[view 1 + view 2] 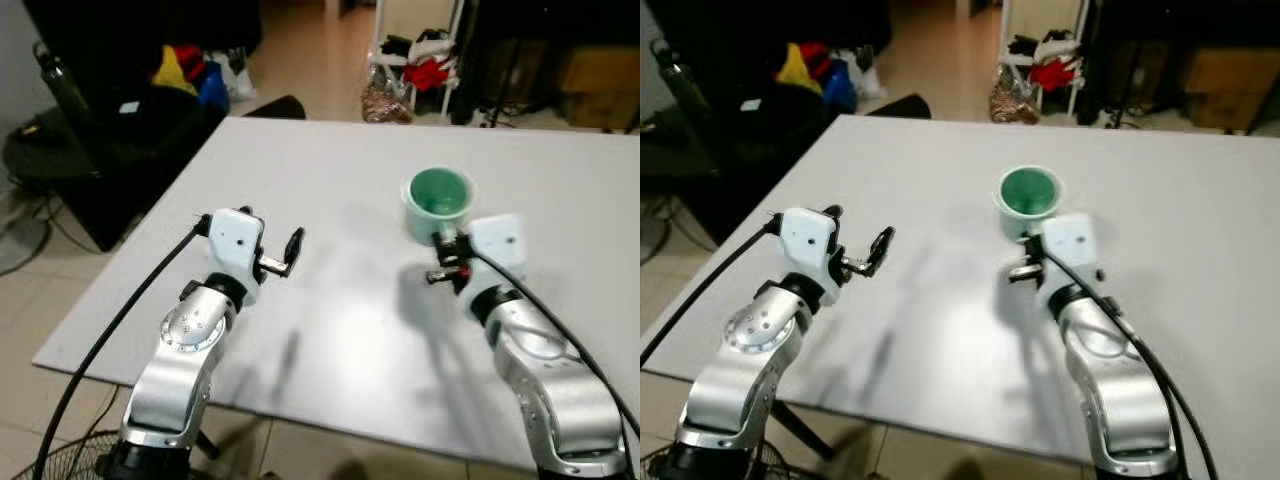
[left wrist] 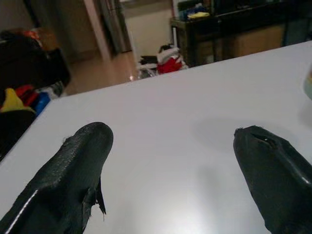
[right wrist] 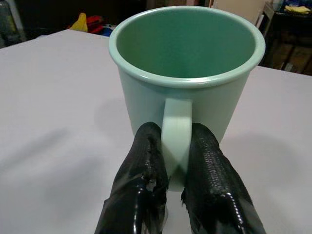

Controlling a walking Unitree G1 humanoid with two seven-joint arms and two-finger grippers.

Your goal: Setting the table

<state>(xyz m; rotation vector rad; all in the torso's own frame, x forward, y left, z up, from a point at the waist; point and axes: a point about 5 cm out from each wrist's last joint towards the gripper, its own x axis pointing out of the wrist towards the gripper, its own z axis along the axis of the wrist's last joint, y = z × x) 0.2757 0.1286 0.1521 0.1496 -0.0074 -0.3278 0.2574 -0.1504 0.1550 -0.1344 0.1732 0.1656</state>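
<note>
One green mug (image 3: 187, 83) is pinched by its handle in the right end effector (image 3: 178, 161) above the bench (image 1: 330, 180); the left end effector (image 2: 170, 165) is held wide.

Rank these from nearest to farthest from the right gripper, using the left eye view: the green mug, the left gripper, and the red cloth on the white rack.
1. The green mug: held by its handle in the right gripper.
2. The left gripper: across the table, on the robot's left.
3. The red cloth: on the rack past the table's far edge.

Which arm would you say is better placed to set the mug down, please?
The right. Its hand is already shut on the mug's handle, while the left hand hovers open and apart.
</note>
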